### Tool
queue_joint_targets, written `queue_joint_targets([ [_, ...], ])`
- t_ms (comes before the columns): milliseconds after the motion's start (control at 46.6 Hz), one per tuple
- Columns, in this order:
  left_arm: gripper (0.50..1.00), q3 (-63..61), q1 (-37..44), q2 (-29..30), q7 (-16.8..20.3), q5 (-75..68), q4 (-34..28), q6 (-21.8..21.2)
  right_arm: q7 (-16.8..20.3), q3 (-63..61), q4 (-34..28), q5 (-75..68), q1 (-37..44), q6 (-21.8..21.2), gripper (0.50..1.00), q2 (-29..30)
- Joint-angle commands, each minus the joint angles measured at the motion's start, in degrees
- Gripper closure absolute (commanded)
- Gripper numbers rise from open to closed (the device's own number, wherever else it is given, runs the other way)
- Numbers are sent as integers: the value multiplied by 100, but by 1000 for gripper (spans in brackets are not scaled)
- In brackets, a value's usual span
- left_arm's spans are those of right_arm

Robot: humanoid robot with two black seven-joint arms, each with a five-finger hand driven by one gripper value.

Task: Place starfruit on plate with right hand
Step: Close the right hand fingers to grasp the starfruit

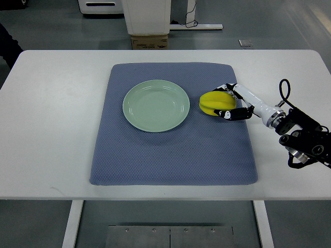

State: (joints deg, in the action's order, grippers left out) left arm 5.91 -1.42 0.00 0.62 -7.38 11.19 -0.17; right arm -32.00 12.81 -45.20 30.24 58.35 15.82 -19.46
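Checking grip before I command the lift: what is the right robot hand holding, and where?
The right robot hand wraps the starfruit at its right end, fingers above and below it, on the mat.

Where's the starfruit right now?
In the top view the starfruit sits on the blue mat, just right of the green plate, with the right hand wrapped around its right side.

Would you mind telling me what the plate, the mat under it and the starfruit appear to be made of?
Plate: pale green, smooth with a soft sheen, probably ceramic or melamine.
Mat: blue-grey with a fine dotted weave, so seemingly fabric or textured foam.
Starfruit: glossy, even yellow with ridges; real or plastic cannot be told. The right hand curls its fingers around it.
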Motion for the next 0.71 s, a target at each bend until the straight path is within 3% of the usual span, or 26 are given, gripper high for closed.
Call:
queue_joint_targets([
  [0,500,-3,1,0,0,0,-3,0,-17,-15,20,-9,18,0,1000,-6],
  [686,500,6,1,0,0,0,-3,0,-8,-94,73,-220,88,167,1000,-67],
])
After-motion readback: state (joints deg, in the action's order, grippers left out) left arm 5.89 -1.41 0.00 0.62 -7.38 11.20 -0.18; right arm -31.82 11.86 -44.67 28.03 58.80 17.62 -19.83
